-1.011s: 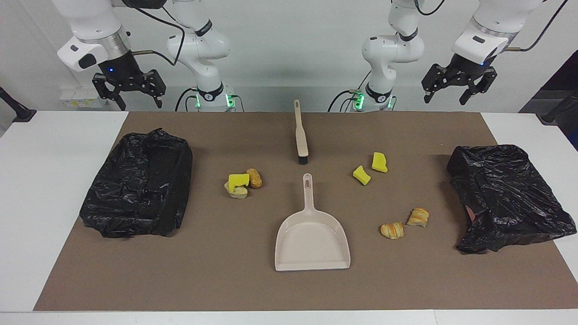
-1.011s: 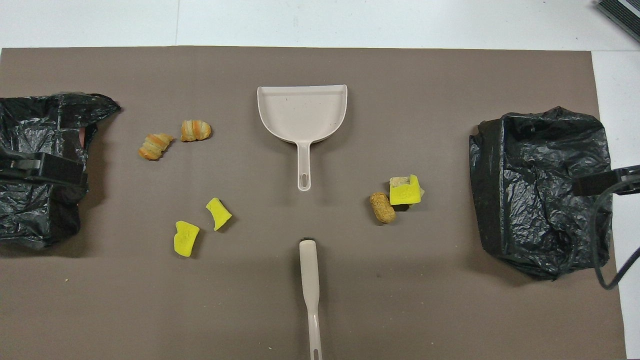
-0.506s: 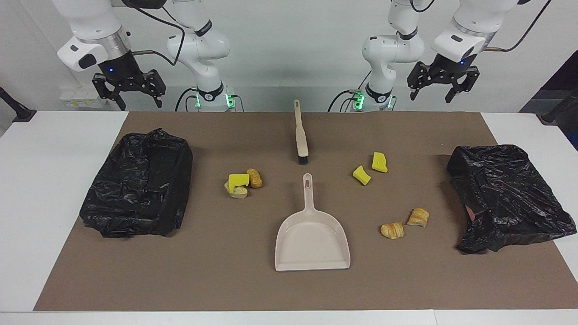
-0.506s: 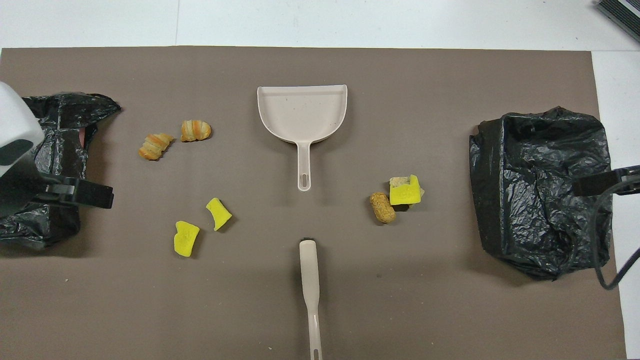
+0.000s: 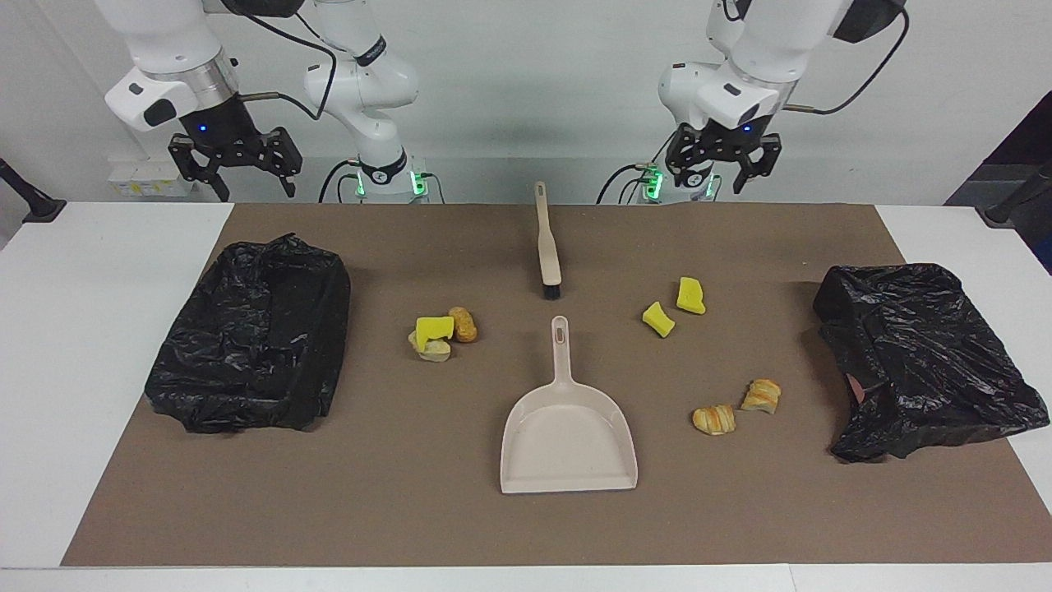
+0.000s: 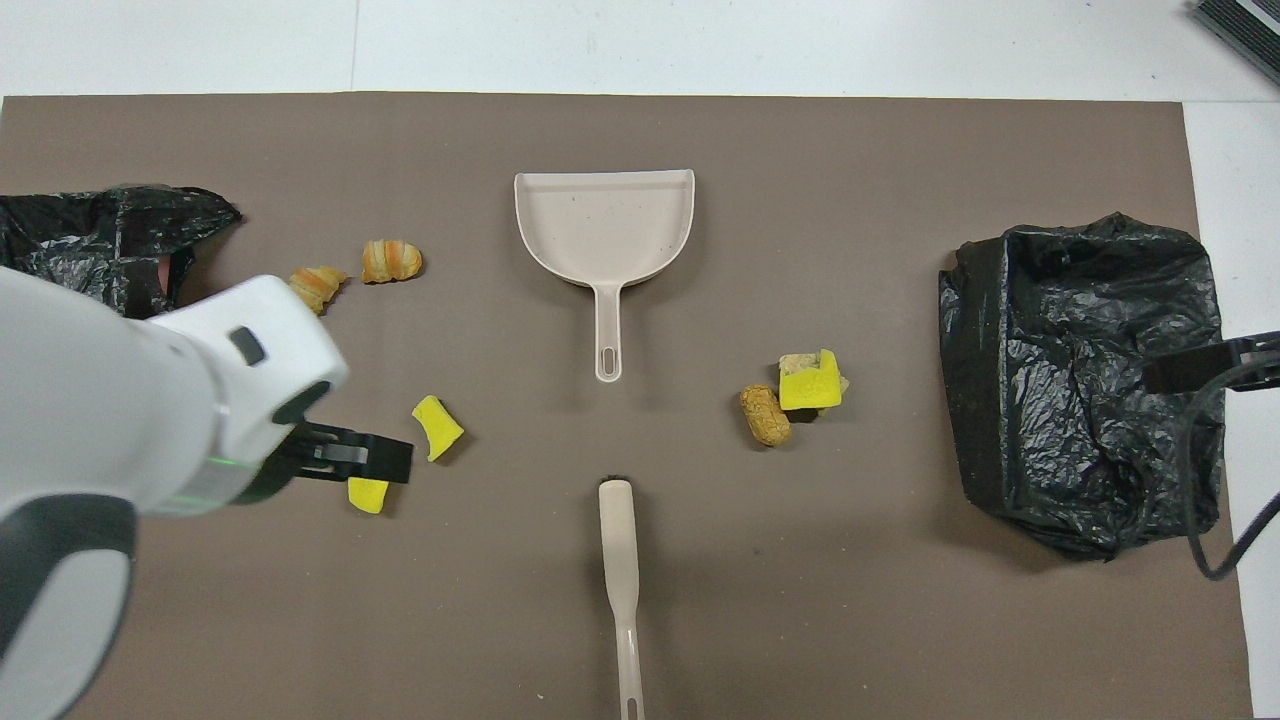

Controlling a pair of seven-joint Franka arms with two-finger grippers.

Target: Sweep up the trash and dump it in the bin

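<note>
Trash lies on the brown mat: two yellow sponge chunks, two croissant pieces, and a cluster of a yellow sponge with bread bits. Black-bagged bins stand at each end. A beige brush and dustpan lie mid-table. My left gripper hangs open and empty, high over the sponge chunks; in the overhead view one of its fingers partly covers a chunk. My right gripper waits open, high over its bin.
The brush handle points toward the robots, with the bristles toward the dustpan handle. White table borders the mat at both ends. In the overhead view the left arm's white body hides part of the bin at its end.
My left arm has swung from above its end's bin toward the table's middle, still raised and open. The right arm and all the objects on the mat have stayed put.
</note>
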